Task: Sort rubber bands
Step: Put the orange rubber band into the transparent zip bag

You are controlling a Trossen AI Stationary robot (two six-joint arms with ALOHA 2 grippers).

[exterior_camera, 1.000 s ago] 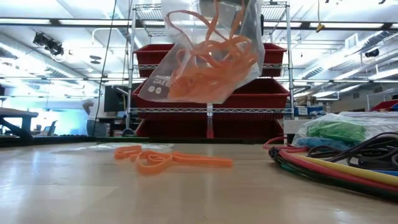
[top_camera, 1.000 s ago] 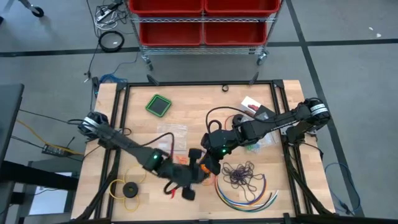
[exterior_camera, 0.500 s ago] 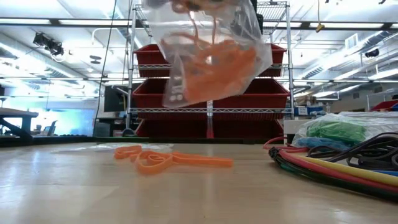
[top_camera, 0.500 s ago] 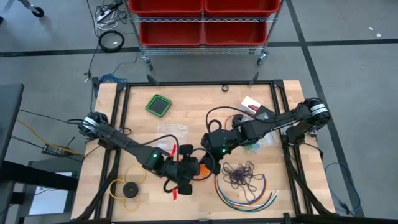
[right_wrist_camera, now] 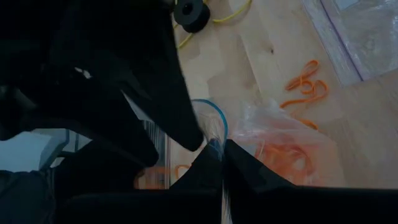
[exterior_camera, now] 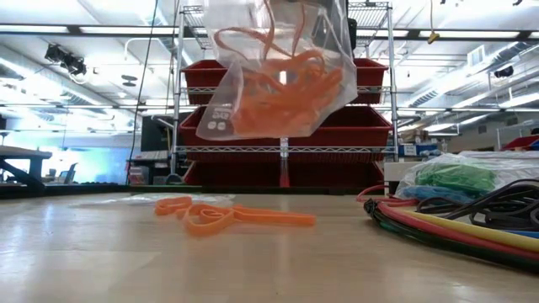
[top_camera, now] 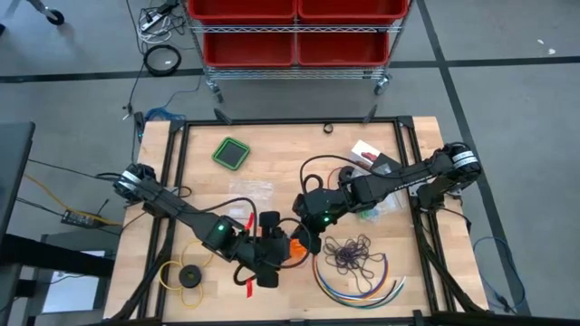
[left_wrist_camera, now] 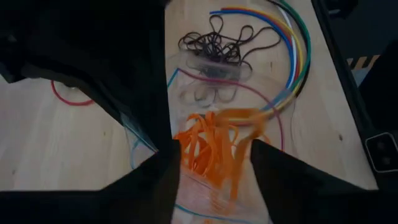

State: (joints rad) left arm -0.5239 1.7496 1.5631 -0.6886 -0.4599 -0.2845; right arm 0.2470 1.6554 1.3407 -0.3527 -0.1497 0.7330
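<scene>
Bag of orange bands hangs off the table — right gripper (right_wrist_camera: 219,163) clenched on the clear bag's (exterior_camera: 278,71) rim.
Left gripper (left_wrist_camera: 214,149) released, fingers spread around the bag mouth. Orange rubber bands (exterior_camera: 282,88) sag just under the right gripper; a few loose ones (exterior_camera: 227,217) lie below. Light, floppy, tangly — best pinched by a single loop, I'd say.

Bright, even overhead light in high view; soft shadows under arms. Ceiling strip lamps (exterior_camera: 126,35) glare in low view, w/ sheen on table (exterior_camera: 101,261); cables (exterior_camera: 455,220) blurred up close. Wrist views murky: fingers (left_wrist_camera: 81,68) near-black, out of focus.
</scene>
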